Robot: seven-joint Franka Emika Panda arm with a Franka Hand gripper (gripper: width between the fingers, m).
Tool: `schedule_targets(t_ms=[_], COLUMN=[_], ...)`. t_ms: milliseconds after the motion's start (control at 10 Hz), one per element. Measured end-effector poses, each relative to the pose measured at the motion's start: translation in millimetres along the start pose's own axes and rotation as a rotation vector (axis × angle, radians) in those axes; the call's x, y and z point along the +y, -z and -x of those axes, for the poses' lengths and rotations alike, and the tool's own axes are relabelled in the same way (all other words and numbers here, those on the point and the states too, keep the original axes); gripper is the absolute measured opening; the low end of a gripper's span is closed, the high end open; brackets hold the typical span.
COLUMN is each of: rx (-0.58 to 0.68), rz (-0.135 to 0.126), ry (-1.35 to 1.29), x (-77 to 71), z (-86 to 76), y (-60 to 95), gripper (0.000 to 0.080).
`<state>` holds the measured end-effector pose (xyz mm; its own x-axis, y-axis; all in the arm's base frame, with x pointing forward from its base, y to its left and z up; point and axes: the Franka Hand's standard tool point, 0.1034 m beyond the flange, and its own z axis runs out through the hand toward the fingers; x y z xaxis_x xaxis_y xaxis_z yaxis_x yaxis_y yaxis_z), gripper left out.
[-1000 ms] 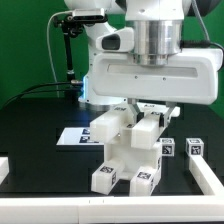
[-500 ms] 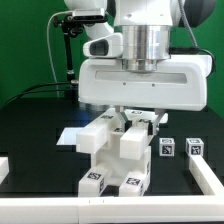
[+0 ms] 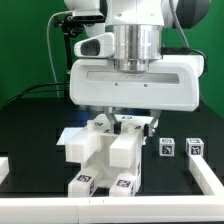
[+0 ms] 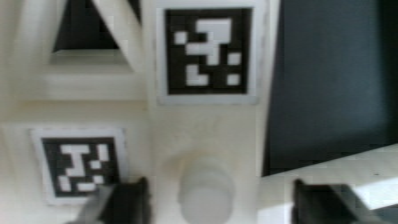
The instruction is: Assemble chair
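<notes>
White blocky plastic chair assembly (image 3: pixel 108 160): several parts already joined. Tagged leg ends sit nearest, below the fingers (image 4: pixel 116 200), seemingly resting on the black table (image 3: pixel 30 120). Gripper (image 3: pixel 118 122) widening, apparently releasing the assembly's upper slab. Beyond the fingers, toward the exterior view's right: two small white tagged blocks (image 3: pixel 167 147), loose, likely still to fit.

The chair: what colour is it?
White chair with black-and-white square tags, clearest in the wrist view.

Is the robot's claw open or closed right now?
Partly open: wrist view shows fingers of the gripper flanking a post of the chair.
</notes>
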<state>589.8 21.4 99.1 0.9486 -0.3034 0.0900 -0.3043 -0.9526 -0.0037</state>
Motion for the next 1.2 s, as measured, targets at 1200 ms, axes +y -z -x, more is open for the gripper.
schedule_targets(t_ms=[1200], rx=[0.000], rz=[0.000], ry=[0.000], x=[0.0], z=[0.1], y=[-0.2], gripper=[0.0649])
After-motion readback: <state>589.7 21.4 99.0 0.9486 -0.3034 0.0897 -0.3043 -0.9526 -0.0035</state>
